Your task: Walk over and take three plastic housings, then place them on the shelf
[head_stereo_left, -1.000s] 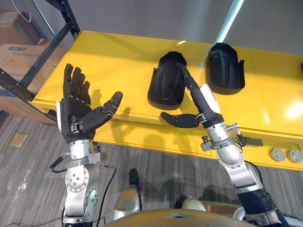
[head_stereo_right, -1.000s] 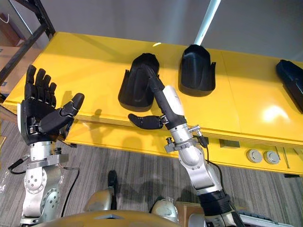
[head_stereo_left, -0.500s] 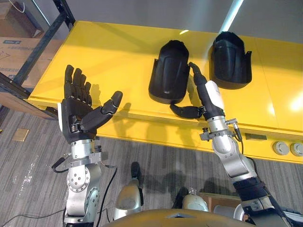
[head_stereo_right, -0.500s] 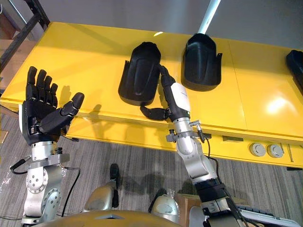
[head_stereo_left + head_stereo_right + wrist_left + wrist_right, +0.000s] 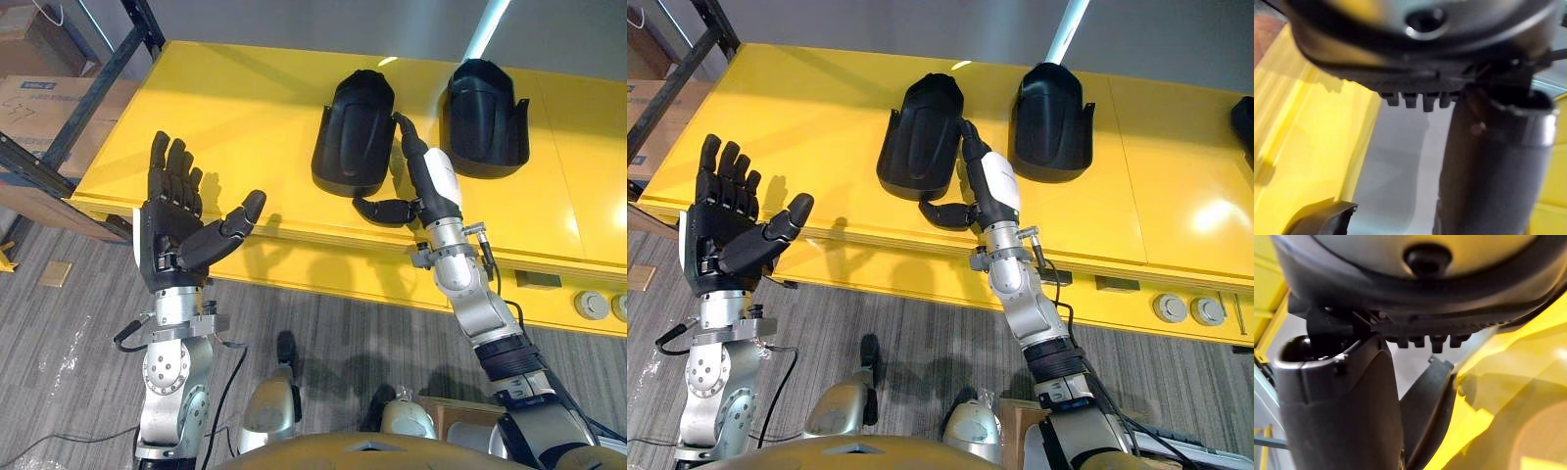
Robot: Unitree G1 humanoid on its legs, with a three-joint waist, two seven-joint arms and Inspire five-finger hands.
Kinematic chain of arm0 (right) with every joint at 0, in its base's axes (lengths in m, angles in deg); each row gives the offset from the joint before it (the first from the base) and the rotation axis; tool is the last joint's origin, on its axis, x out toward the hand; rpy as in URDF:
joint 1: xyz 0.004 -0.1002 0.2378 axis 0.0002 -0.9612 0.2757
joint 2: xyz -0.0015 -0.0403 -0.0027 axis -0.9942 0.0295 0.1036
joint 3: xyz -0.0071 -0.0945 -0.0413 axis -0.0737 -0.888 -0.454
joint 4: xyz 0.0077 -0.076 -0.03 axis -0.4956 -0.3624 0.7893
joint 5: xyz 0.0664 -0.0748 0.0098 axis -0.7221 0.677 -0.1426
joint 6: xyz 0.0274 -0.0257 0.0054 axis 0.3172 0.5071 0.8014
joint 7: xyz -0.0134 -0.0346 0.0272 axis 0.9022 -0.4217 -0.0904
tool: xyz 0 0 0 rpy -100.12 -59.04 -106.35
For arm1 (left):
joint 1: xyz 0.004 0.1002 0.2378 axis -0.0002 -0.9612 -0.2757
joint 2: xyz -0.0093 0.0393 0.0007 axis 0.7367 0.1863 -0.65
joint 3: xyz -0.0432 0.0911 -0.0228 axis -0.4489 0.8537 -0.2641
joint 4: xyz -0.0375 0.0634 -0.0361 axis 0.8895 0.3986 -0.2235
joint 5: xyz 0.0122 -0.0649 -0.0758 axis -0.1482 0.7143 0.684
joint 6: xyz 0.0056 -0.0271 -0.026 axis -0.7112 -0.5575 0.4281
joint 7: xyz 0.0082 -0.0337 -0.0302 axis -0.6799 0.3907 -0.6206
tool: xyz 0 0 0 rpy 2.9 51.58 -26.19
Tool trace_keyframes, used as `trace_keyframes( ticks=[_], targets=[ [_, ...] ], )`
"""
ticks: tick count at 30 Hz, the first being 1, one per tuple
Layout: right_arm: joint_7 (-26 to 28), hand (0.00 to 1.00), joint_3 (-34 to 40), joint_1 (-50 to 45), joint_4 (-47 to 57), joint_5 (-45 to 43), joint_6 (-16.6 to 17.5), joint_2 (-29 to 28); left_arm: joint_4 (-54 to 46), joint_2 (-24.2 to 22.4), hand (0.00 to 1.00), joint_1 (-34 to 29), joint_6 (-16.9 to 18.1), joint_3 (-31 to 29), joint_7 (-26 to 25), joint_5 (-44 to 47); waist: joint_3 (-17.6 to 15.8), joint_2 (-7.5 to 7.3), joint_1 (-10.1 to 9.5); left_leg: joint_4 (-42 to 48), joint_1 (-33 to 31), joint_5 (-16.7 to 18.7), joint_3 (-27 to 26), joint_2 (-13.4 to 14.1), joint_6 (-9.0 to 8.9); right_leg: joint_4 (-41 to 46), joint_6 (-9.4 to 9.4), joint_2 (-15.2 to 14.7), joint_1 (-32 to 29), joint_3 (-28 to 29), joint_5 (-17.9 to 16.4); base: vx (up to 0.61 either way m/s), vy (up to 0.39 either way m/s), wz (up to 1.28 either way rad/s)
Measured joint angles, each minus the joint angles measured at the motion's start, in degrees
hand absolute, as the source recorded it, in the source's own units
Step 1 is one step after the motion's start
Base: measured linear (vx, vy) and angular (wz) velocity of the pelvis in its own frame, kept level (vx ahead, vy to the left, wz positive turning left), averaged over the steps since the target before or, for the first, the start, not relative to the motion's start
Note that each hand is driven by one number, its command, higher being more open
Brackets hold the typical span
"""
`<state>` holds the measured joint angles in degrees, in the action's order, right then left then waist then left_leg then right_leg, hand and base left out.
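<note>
Housings: two black plastic housings seen whole, both lying on the yellow table (image 5: 225, 117) with rounded ends toward 12 o'clock. The first housing (image 5: 351, 137) sits at about 12 o'clock in the head view. The second housing (image 5: 487, 117) is at 1 o'clock, near the first but apart from it. A third dark piece (image 5: 1245, 116) is cut off at the 3 o'clock edge, too little of it visible to name.

Right hand (image 5: 436, 184): released. Its fingers (image 5: 407, 137) are straight and run toward 12 o'clock along the first housing's 3 o'clock flank, in the gap between the two housings. The thumb (image 5: 377, 209) is spread toward 9 o'clock, just off the housing's near rim. It is against or just beside the housing; cannot tell if there is contact. Nothing grasped.

Left hand (image 5: 171, 230): at 8 o'clock, raised before the table's near edge, palm inward, fingers spread, holding nothing.

Change from a second ago: the right fingers lay over the first housing's top; now they lie down its flank. The left hand's pose is unchanged. The whole view has shifted, and the housings keep their spacing.

Surroundings: one dark rack frame (image 5: 98, 88) at 10 o'clock.
</note>
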<state>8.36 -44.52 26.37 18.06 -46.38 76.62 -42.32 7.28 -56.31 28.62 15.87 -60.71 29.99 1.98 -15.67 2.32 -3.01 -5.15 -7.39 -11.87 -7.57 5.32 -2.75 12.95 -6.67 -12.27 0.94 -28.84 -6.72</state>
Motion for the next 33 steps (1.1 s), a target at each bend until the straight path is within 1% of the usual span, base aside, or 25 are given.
trace_keyframes(
  ticks=[3,11,14,17,19,23,26,30,33],
  targets=[
    [0.00,1.00,-0.46,1.60,-1.08,0.01,-0.24,0.16,0.00,0.92,1.00,0.02,-0.02,0.00,0.25,0.01,0.00,0.00,-0.02,0.00,-0.12,-0.28,0.04,0.01,0.28,0.05,-0.10,0.00,0.00,-0.20,0.06,0.00,-0.016,0.03],
    [0.00,1.00,-1.31,5.77,-5.34,-0.06,-0.29,0.81,0.13,0.98,1.00,0.42,-0.13,0.27,0.66,0.08,-0.04,0.07,-0.08,0.00,-0.09,-0.98,0.29,-0.07,0.23,0.57,0.06,-0.19,0.00,-0.51,-0.06,0.01,-0.040,0.02],
    [-0.03,1.00,-2.25,8.08,-7.40,-0.02,-0.07,2.29,0.82,0.98,1.00,0.80,-0.13,1.25,0.69,0.07,-0.25,0.46,-0.18,0.00,0.00,-0.89,0.48,-0.17,-0.09,1.14,0.06,-0.42,0.00,-0.63,-0.20,-0.02,-0.017,0.02],
    [-0.14,1.00,-2.24,9.80,-9.10,-0.01,-0.10,2.66,1.91,0.98,1.00,0.82,-0.47,1.56,0.61,0.10,-0.63,1.15,-0.19,0.00,-0.01,-0.68,0.34,-0.18,0.24,1.37,-0.03,-0.53,0.00,-0.71,-0.14,-0.05,-0.018,0.02],
    [-0.14,1.00,-2.26,10.26,-9.53,0.02,-0.11,3.04,1.90,0.98,1.00,0.90,-0.85,1.76,0.66,0.11,-0.65,1.18,-0.22,0.00,-0.02,-0.68,-0.05,-0.10,0.24,1.45,-0.05,-0.56,0.00,-0.77,-0.13,-0.02,-0.010,0.01],
    [-0.14,1.00,-2.89,11.88,-10.68,0.05,-0.10,4.86,1.91,1.01,1.00,0.89,-0.89,2.08,0.72,0.26,-0.66,1.20,-1.08,0.00,-0.05,-0.79,-0.07,-0.18,0.34,1.58,-0.07,-0.71,-0.02,-0.86,-0.11,0.00,-0.024,0.01],
    [-0.14,1.00,-3.05,14.56,-13.64,0.04,-0.28,5.17,1.91,1.06,1.00,1.08,-0.89,2.18,0.85,0.40,-0.69,1.25,-1.28,0.00,-0.09,-1.00,-0.05,-0.34,0.14,1.83,-0.15,-0.95,-0.12,-0.90,-0.19,0.01,-0.036,0.02],
    [-0.19,1.00,-3.34,16.45,-14.46,0.04,-0.93,6.69,1.90,1.57,1.00,1.24,-0.90,2.96,0.71,1.47,-1.10,1.56,-1.54,0.00,-0.13,-1.12,0.01,-0.77,0.05,2.07,-0.35,-1.53,-0.10,-1.08,-0.29,0.01,-0.018,0.03],
    [-1.37,1.00,-3.34,17.78,-15.75,0.02,-0.93,6.84,2.16,1.79,1.00,2.50,-1.17,3.42,0.60,2.26,-1.76,1.70,-1.54,0.00,-0.17,-1.24,0.01,-0.86,0.18,2.10,-0.44,-1.64,-0.11,-1.11,-0.23,0.00,-0.022,0.01]
  ],
)
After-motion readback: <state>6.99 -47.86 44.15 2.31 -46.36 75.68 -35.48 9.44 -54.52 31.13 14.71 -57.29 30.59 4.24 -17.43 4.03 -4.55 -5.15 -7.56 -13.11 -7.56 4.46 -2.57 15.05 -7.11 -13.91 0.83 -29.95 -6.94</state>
